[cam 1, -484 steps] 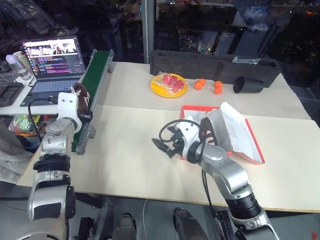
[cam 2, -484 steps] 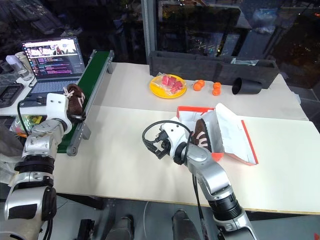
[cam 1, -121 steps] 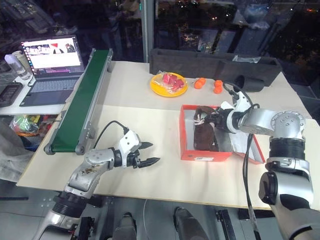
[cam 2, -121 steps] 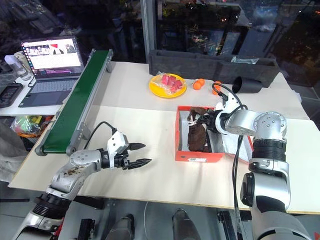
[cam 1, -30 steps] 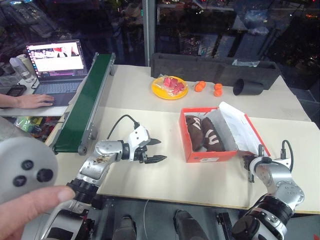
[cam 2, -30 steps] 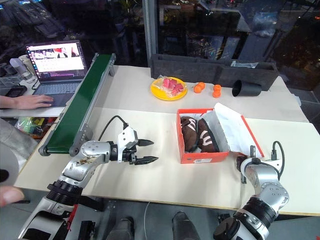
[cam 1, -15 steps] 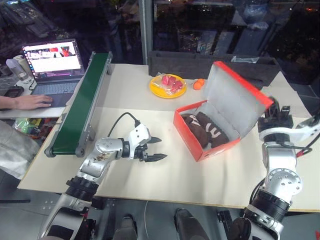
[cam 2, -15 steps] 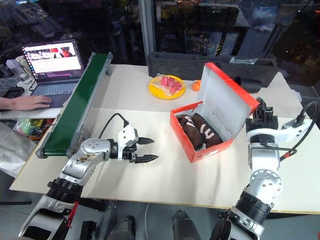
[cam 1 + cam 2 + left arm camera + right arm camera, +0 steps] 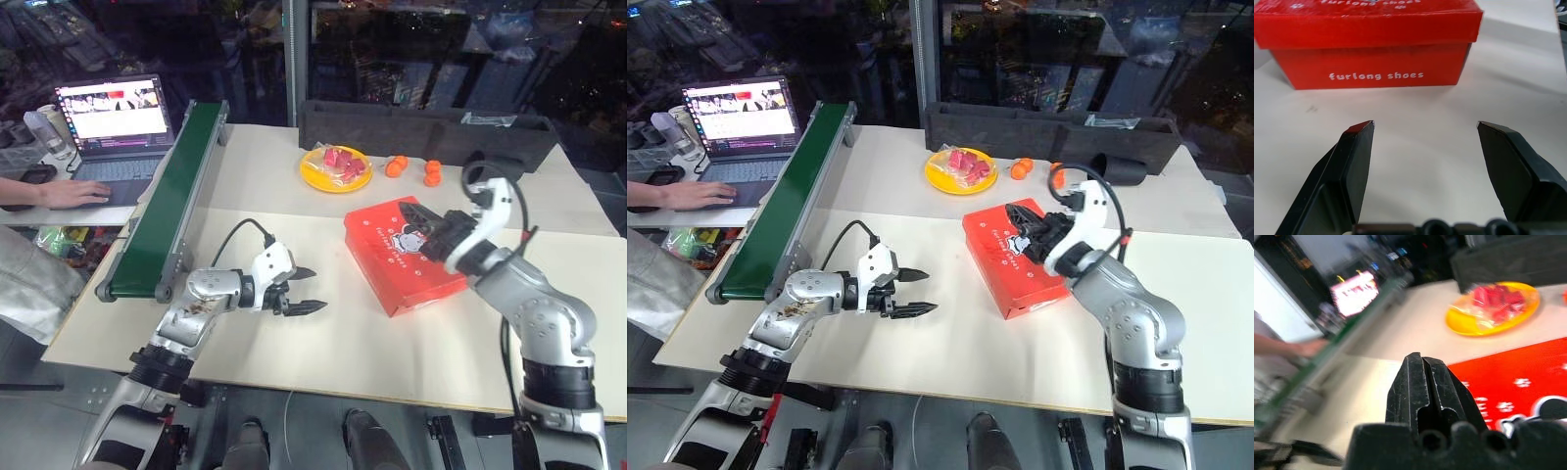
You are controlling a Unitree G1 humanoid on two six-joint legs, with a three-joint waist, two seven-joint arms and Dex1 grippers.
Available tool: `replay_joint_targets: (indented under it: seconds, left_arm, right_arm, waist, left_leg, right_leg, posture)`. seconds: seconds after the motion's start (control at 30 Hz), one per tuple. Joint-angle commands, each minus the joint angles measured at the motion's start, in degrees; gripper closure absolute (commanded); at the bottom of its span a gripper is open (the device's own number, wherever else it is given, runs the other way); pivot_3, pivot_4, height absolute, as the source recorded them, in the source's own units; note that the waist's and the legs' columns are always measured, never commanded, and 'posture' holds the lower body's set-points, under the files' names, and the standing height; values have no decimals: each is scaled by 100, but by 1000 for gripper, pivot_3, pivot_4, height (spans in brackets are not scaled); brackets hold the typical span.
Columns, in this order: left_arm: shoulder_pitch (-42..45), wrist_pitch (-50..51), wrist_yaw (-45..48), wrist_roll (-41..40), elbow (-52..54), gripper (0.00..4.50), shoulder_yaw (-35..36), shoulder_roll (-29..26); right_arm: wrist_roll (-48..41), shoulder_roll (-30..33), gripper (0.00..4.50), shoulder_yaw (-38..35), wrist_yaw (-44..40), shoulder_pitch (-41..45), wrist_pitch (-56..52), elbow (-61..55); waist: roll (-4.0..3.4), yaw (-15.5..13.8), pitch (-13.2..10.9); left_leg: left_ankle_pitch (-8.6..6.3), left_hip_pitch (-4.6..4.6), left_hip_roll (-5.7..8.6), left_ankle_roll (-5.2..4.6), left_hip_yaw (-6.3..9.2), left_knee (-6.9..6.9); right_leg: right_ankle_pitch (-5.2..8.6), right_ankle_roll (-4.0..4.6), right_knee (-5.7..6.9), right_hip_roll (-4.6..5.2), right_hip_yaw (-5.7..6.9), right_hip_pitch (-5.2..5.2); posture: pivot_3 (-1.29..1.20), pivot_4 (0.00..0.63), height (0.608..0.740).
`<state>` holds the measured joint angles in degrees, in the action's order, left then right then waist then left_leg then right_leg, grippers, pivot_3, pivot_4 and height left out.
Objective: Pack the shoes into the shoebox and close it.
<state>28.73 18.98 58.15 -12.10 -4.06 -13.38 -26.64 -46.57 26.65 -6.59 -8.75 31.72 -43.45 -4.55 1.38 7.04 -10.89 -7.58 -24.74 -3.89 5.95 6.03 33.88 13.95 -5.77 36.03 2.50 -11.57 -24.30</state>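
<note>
The red-orange shoebox (image 9: 397, 255) lies closed in the middle of the table, slightly askew, its lid with the white cartoon figure facing up. The shoes are hidden inside it. My right gripper (image 9: 423, 223) is shut and is moving fast over the lid's far right part; in the right wrist view its shut fingers (image 9: 1422, 367) point across the red lid (image 9: 1518, 377). My left gripper (image 9: 315, 290) hovers low over the table to the left of the box, open and empty. In the left wrist view the box's lettered side (image 9: 1371, 54) faces its spread fingers (image 9: 1356, 161).
A green conveyor (image 9: 167, 196) runs along the left side. A laptop (image 9: 113, 122) and a person's hand (image 9: 59, 193) are beyond it. At the back stand a yellow plate (image 9: 335, 166), oranges (image 9: 395, 166) and a long black tray (image 9: 421, 122).
The lid, lying flat open earlier and then raised, now sits down on the box. My right gripper has swung left and up over the lid. The left gripper has stayed put.
</note>
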Motion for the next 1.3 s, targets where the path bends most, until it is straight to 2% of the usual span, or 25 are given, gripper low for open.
replay_joint_targets:
  seconds: [0.03, 0.13, 0.2, 0.33, 0.5, 0.6, 0.7, 0.93, 1.2, 1.3]
  left_arm:
    - [-89, 38, -139, -36, 294, 916, 116, 6]
    - [-185, 108, -309, -24, 351, 916, 212, -21]
    - [-250, 134, -455, -10, 380, 916, 287, -21]
    - [-341, 256, -836, -62, 475, 916, 480, 65]
    - [-323, 410, -1533, -98, 364, 916, 875, 358]
    - [-253, 439, -2109, -142, 140, 916, 1259, 608]
    - [-187, 267, -3042, -118, -128, 916, 1821, 964]
    - [-259, 4, -4191, -39, -423, 916, 2311, 1479]
    - [-146, -70, -4434, -91, -751, 916, 2430, 1587]
    - [-68, -121, -4438, -157, -883, 916, 2473, 1599]
  right_arm:
    - [738, 1, 4442, 448, 77, 135, -447, 979]
    - [1052, -26, 4442, 564, 20, 164, -803, 1617]
    - [1199, -33, 4442, 611, -101, 120, -883, 1762]
    - [1366, -183, 4442, 470, -143, 173, -801, 1759]
    - [1488, -495, 4442, 126, -194, 294, -126, 1187]
    - [1596, -484, 4442, -281, -134, 110, 382, 777]
    - [2190, 131, 4442, -768, -13, -453, 1111, 457]
    - [2365, 400, 4442, -1943, 367, -1041, 1636, 353]
    - [2989, 438, 4442, -1731, 529, -1253, 1753, 377]
    - [3058, 330, 4442, -1862, 710, -1255, 1780, 443]
  waist:
    - [1, -15, 0]
    - [7, -44, 5]
    - [44, -44, 27]
    - [70, -62, 45]
    - [87, -33, 55]
    - [86, -15, 55]
    - [80, -87, 51]
    - [81, -189, 51]
    - [81, -125, 51]
    - [81, -142, 51]
  left_leg:
    - [0, -1, 0, 0, 0, -2]
    - [0, -8, 0, 0, 0, -6]
    - [0, -2, -1, -1, 0, -4]
    - [0, 11, -1, 0, 1, 8]
    - [6, 10, -1, -2, 1, 15]
    - [7, 3, -1, -3, 1, 8]
    - [7, -11, 0, -3, 1, -1]
    - [6, -26, 2, -3, 1, 0]
    - [18, 3, 4, 5, 0, 10]
    - [19, -2, 4, 6, 0, 7]
  right_leg:
    - [1, -1, 0, 0, 0, 1]
    - [-4, -30, 6, 1, 2, -3]
    - [-8, -39, 5, 0, 7, 6]
    - [7, -8, 6, 0, 8, 23]
    - [2, -8, 7, 0, 7, 28]
    - [-1, -12, 9, 0, 7, 18]
    - [-10, -50, 8, 0, 8, 10]
    - [-6, -54, -1, 3, 11, 6]
    - [-7, -15, 3, 2, 7, 22]
    - [-6, -14, 1, 2, 7, 20]
  posture:
    - [0, 150, 740]
    - [0, 150, 740]
    - [0, 150, 740]
    - [0, 150, 740]
    - [0, 150, 740]
    - [0, 150, 740]
    - [0, 150, 740]
    - [0, 150, 740]
    - [0, 150, 740]
    - [0, 150, 740]
